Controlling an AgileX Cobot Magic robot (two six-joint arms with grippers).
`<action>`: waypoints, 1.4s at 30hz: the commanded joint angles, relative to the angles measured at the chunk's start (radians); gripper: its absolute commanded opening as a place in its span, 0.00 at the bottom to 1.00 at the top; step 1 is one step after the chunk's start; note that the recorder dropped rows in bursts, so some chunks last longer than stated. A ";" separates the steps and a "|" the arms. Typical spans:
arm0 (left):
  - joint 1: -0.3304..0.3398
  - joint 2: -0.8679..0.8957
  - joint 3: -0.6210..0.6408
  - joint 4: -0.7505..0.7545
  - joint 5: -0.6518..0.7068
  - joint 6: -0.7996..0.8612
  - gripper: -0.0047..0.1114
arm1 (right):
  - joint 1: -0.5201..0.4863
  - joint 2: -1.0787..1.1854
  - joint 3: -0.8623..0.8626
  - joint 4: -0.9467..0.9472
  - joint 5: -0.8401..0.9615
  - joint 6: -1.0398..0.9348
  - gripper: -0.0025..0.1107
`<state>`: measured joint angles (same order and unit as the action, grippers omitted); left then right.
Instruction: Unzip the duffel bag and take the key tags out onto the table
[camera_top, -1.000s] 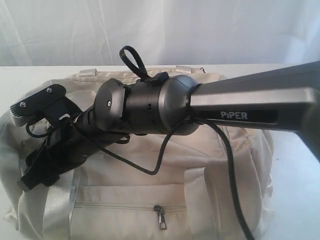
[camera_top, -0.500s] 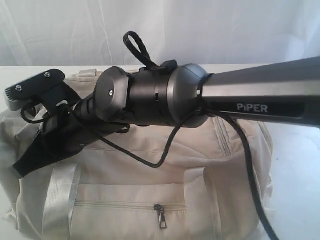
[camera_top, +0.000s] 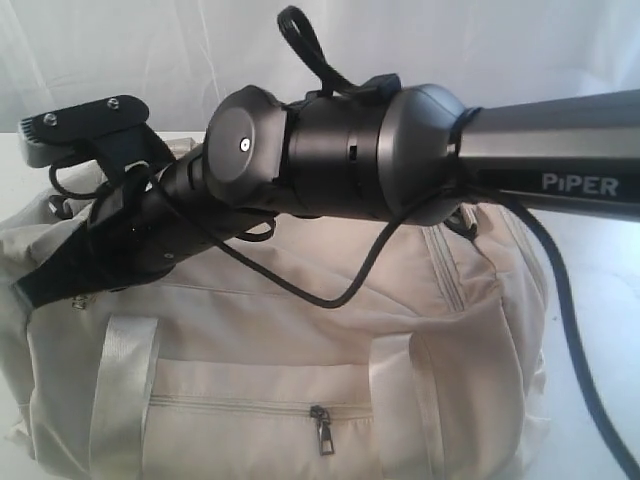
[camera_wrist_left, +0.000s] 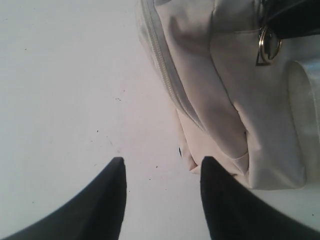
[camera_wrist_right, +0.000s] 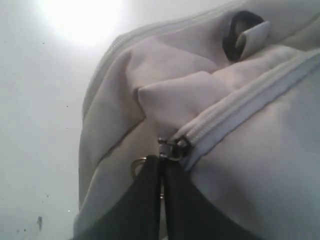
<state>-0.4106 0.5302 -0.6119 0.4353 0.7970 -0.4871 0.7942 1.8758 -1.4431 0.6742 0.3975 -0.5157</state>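
Note:
The cream duffel bag (camera_top: 300, 340) lies on the white table (camera_wrist_left: 60, 100), with its top zipper (camera_wrist_right: 240, 107) closed along the part that shows. My right gripper (camera_wrist_right: 162, 162) is shut on the zipper pull, right below the metal slider (camera_wrist_right: 172, 146) at the bag's end. In the exterior view that gripper (camera_top: 45, 282) hangs over the bag's left end. Beside the bag's end (camera_wrist_left: 225, 100), my left gripper (camera_wrist_left: 162, 160) is open above bare table, holding nothing. The key tags are not in view.
The right arm (camera_top: 540, 170) and its black cable (camera_top: 340, 295) cross over the bag from the right. A front pocket with a dark zipper pull (camera_top: 320, 432) faces the camera. A black D-ring (camera_wrist_right: 237, 30) and a metal ring (camera_wrist_left: 270, 45) sit on the bag's end.
The right arm has risen and its gripper has lifted up and left over the bag's left end, still shut on the zipper pull. The bag has barely shifted.

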 joint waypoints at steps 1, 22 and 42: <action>0.001 -0.006 0.006 -0.008 -0.003 -0.010 0.48 | -0.045 -0.021 -0.039 0.000 0.067 0.079 0.02; 0.001 -0.006 0.025 -0.013 -0.023 -0.010 0.48 | -0.137 0.038 -0.198 0.002 0.057 0.169 0.02; 0.001 -0.006 0.057 -0.031 -0.093 -0.006 0.48 | -0.181 0.199 -0.400 -0.067 0.122 0.140 0.02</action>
<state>-0.4106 0.5302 -0.5681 0.4076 0.7176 -0.4876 0.6232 2.0873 -1.8287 0.6461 0.4913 -0.3576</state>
